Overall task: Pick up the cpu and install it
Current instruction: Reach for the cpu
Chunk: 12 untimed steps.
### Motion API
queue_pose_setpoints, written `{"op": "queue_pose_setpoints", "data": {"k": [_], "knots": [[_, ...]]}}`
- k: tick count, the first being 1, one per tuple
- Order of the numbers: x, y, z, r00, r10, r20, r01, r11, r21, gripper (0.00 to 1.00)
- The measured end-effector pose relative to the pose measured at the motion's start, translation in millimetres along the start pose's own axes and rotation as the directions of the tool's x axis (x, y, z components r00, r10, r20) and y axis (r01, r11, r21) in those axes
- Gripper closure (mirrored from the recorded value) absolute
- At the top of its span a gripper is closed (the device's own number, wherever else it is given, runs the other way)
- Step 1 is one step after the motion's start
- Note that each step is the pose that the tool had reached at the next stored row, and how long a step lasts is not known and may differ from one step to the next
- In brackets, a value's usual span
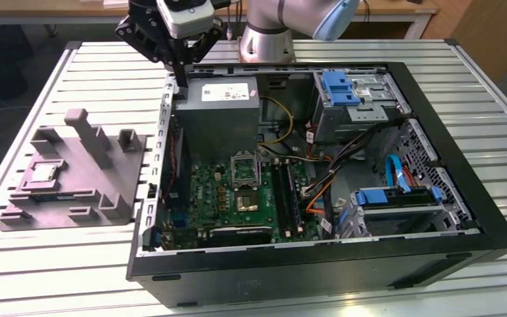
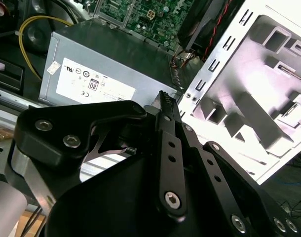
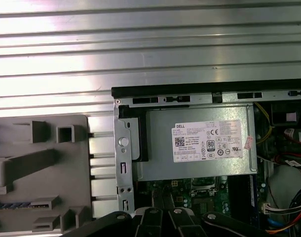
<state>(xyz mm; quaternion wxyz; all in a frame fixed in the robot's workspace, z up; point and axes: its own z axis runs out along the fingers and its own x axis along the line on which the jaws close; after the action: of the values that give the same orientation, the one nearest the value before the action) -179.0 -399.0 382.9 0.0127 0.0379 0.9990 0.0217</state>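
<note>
**Approach step; pickup not begun.** The tool (image 1: 179, 64) hangs over the rear corner of the case (image 1: 324, 267), just beside the supply (image 1: 218, 115). Its jaws are closed together and hold nothing. The cpu (image 1: 42, 174) lies flat in the grey tray (image 1: 68, 218) on the counter (image 1: 60, 271), well apart from the tool and at about 8 o'clock from it in the exterior view. The socket (image 1: 246, 200) lies at about 5 o'clock. By judgement, a grasp calls for opened jaws centred over the cpu and a level descent onto its edges.
</note>
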Motion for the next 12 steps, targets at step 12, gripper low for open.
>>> {"op": "queue_pose_setpoints", "data": {"k": [12], "knots": [[2.8,-0.2,0.5,1.0000,0.000,0.0000,0.000,1.0000,0.0001,0.89]]}}
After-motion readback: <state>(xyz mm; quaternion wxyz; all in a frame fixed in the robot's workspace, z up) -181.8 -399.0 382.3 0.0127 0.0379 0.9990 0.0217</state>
